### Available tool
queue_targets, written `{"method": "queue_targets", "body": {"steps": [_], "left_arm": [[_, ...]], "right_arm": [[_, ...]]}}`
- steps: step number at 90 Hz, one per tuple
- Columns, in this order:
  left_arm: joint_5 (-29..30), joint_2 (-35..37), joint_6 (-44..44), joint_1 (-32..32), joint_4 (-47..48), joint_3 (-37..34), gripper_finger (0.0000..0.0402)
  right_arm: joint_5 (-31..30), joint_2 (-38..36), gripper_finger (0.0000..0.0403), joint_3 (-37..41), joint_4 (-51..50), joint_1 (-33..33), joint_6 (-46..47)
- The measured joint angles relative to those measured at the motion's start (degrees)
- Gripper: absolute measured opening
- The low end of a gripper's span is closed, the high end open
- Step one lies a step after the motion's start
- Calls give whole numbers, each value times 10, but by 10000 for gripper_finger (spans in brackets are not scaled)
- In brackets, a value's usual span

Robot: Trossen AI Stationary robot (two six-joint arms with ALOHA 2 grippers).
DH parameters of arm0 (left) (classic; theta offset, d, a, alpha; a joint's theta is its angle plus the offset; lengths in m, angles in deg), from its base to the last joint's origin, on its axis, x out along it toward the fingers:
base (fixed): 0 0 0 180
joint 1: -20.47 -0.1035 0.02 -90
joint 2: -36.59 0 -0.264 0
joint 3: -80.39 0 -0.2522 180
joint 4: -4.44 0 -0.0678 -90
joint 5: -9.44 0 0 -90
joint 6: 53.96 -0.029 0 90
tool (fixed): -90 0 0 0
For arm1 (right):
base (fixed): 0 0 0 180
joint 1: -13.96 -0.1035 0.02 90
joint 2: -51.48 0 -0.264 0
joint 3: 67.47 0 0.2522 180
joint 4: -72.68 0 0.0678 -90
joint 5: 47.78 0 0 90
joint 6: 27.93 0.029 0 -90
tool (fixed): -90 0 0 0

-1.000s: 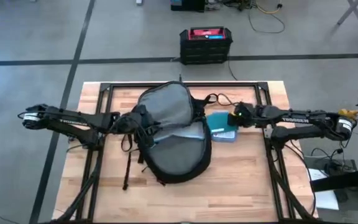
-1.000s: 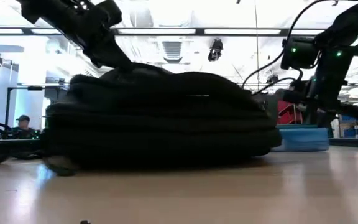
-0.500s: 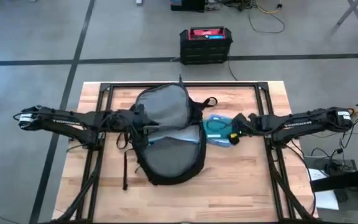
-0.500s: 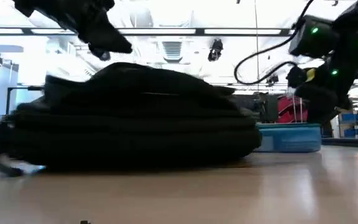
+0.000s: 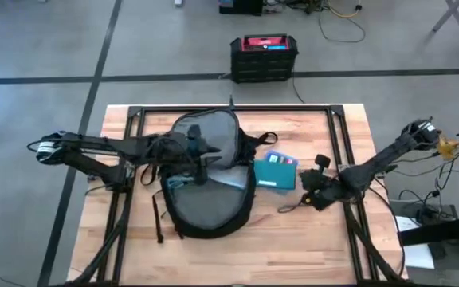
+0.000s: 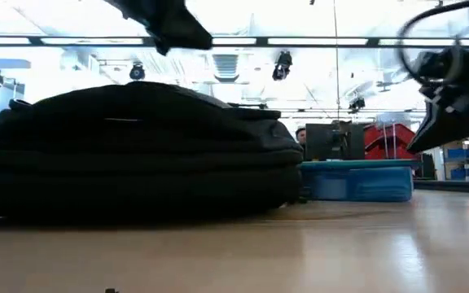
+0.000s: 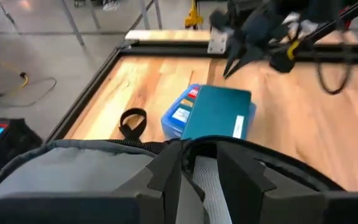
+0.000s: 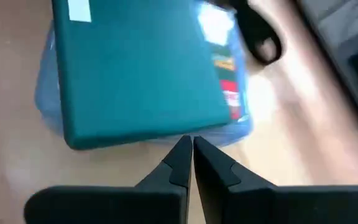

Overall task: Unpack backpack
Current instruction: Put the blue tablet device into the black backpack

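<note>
Beside the open backpack [image 5: 205,179] on the table [image 5: 309,247]: 1 teal box [image 5: 276,171], released for unpacking, right gripper [image 8: 190,163] clenched empty, left gripper [image 7: 199,177] partly open over the backpack's lining.

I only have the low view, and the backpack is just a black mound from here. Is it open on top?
Observer: Yes. From above, the backpack lies unzipped with its grey lining exposed.
Operator: Where is the left gripper?
Observer: The left gripper is over that opening, towards its far end.
Operator: Is the right one holding the blue box?
Observer: No. The right gripper is shut and empty, just short of the teal box, which lies flat on the table beside the backpack.
</note>
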Motion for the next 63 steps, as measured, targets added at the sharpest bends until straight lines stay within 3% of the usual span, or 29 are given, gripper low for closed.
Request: {"method": "queue_targets", "body": {"steps": [13,27,44,63], "left_arm": [[0,-64,-13,-11,1,39,84],[-2,-122,-42,-34,-3,77,88],[-108,-232,-48,-82,-1,158,81],[-134,-371,-104,-94,60,303,79]], "right_arm": [[-1,9,23,-7,2,-48,-7],[-1,52,78,-28,-19,-71,-26],[-10,155,161,-61,-20,-74,-101],[-52,262,215,-85,-27,-88,-135]]}}
